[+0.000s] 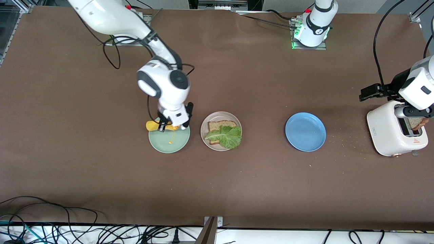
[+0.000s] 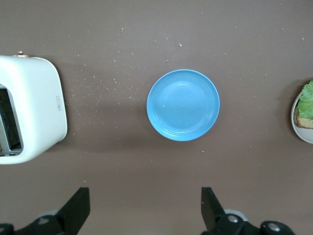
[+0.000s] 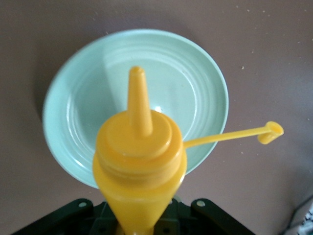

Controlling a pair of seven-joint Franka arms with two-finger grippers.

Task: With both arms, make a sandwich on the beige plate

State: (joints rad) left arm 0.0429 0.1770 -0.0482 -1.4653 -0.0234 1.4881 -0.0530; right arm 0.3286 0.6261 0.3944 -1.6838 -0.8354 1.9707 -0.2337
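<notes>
A yellow squeeze bottle (image 1: 158,126) is clamped in the right gripper (image 1: 171,126) over the mint plate (image 1: 169,139), its nozzle (image 3: 137,100) tipped down toward the plate and its tethered cap (image 3: 270,132) hanging loose to one side. The beige plate (image 1: 221,131) is found just beside the mint plate, toward the left arm's end of the table. On it, one bread slice (image 1: 220,126) is laid flat with a lettuce leaf (image 1: 226,136) resting on top; the sandwich lies apart from the right gripper, untouched. The left gripper (image 2: 144,211) is held up over the table near the blue plate (image 1: 305,131), its fingers (image 2: 78,208) spread wide with nothing between them. A white toaster (image 1: 395,134) is seen at the left arm's end of the table, with a bread slice (image 1: 417,123) standing in its slot.
</notes>
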